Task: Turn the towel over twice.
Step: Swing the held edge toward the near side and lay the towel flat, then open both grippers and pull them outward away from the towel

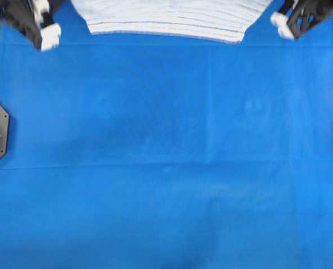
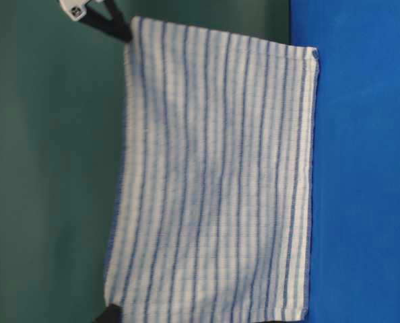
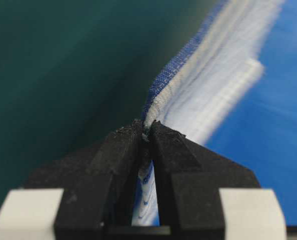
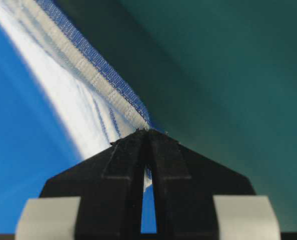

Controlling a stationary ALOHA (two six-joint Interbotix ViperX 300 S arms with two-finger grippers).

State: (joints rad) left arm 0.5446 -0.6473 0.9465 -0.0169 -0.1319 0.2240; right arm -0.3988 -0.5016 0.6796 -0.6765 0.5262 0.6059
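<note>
Both arms are matte black with white blocks near the wrist. The left gripper (image 3: 147, 131) has two black, rough-edged wedge fingers — pale grey pads behind them. The right gripper (image 4: 147, 134) looks the same — black fingers, grey pads.

A smooth blue cloth (image 1: 166, 168) covers the table across nearly the whole overhead frame, creased faintly in horizontal lines, while a plain dark green wall (image 2: 45, 175) fills the table-level picture's left side.
</note>
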